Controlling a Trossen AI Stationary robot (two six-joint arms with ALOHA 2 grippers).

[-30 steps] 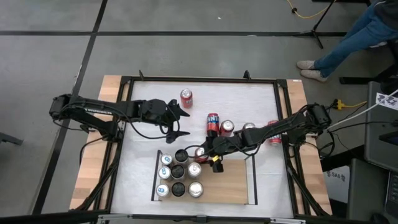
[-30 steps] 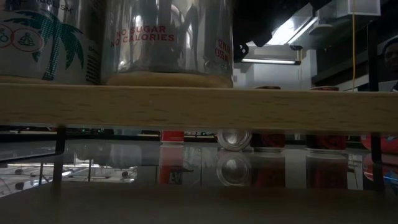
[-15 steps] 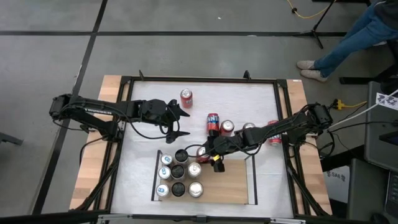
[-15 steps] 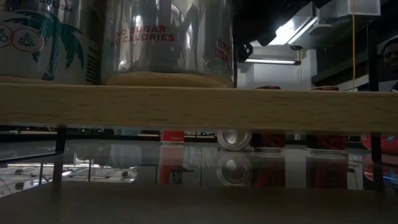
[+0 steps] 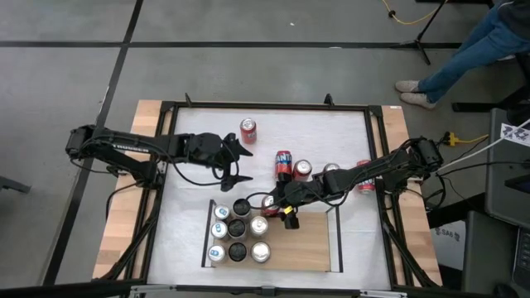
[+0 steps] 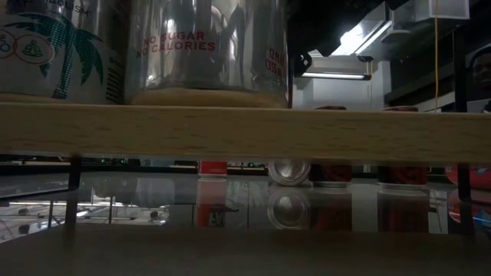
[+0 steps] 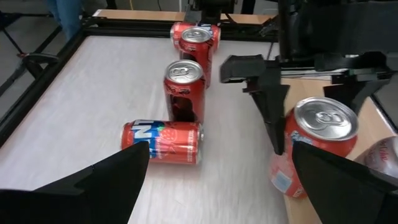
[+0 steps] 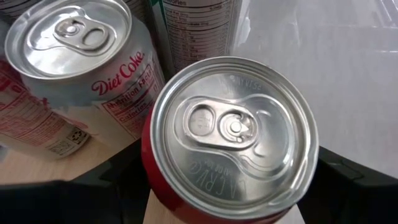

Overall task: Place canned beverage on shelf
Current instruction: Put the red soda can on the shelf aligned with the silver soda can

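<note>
Right wrist view: right end effector (image 8: 233, 186) clamps red can (image 8: 233, 134) mid-frame; rigid, smooth, probably slippery, so hold the sidewall; left end effector (image 7: 217, 180) open.

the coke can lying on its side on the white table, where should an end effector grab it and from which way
Take the lying can across its round body near the middle, coming straight down from above. Its long curved body is clear on only one flank, while the upright red can stands just beyond it, so keep the fingers off that side.

Red can (image 8: 233, 140): shiny brushed-metal lid, glossy painted wall. Shelf (image 5: 306, 248): pale matt wood, black metal rails. Bench (image 5: 199, 186): smooth white top. Fingers (image 7: 106, 177): matt black.
</note>
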